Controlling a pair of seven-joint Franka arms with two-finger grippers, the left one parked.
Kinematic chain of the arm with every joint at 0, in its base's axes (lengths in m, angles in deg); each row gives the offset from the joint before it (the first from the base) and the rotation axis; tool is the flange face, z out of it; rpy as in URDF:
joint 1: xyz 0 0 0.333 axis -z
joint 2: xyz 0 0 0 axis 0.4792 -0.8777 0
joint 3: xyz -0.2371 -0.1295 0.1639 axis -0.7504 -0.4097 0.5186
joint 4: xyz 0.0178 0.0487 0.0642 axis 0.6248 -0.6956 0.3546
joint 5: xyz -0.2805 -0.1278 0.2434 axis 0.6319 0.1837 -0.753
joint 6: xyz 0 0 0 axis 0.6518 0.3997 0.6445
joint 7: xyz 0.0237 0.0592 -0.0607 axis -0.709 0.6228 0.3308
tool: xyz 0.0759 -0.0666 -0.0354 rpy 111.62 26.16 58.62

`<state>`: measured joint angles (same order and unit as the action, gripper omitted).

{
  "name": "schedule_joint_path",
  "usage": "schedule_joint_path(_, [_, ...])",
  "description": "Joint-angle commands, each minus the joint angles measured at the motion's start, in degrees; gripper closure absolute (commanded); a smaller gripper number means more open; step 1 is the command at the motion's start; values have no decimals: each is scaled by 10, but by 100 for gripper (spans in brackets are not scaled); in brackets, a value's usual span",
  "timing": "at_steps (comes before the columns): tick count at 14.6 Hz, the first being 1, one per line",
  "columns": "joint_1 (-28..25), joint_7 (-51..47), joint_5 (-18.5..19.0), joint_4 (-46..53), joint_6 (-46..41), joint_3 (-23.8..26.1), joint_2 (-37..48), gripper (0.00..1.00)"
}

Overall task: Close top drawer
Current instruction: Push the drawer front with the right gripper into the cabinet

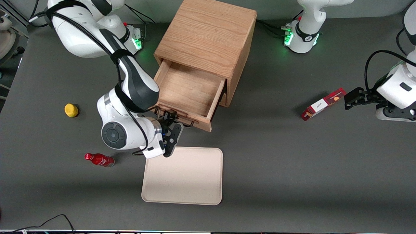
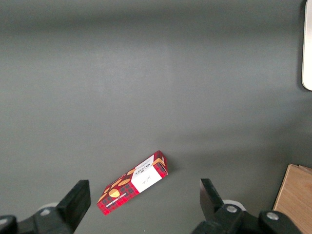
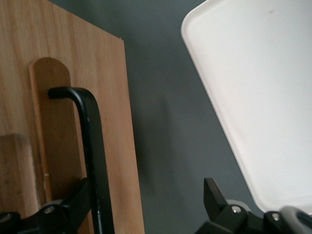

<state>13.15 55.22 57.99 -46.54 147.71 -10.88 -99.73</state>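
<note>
Up close, gripper (image 3: 146, 209) spread wide, one finger at black handle (image 3: 90, 146). From front, top drawer (image 1: 190, 94) pulled out; tray (image 1: 183, 177), red bottle (image 1: 99, 160) near.

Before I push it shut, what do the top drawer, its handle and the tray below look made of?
Top drawer: light oak-like wood, visible grain, matte. Handle: black bent rod, probably coated metal, smooth. Tray: cream, rounded rim, looks like plastic. The gripper sits open at the handle, in front of the drawer.

Top drawer (image 1: 190, 92) grained oak; claw (image 1: 171, 127) matt black plastic.
</note>
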Motion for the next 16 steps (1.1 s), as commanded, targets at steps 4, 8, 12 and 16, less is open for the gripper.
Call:
schedule_joint_path(4, [0, -13, -44, -114, 22, 3, 71, 0])
schedule_joint_path(8, [-3, -13, -69, -145, 28, 14, 98, 0])
schedule_joint_path(12, [-3, -31, -70, -178, 48, 33, 115, 0])
schedule_joint_path(16, [-3, -38, -71, -206, 75, 47, 125, 0])
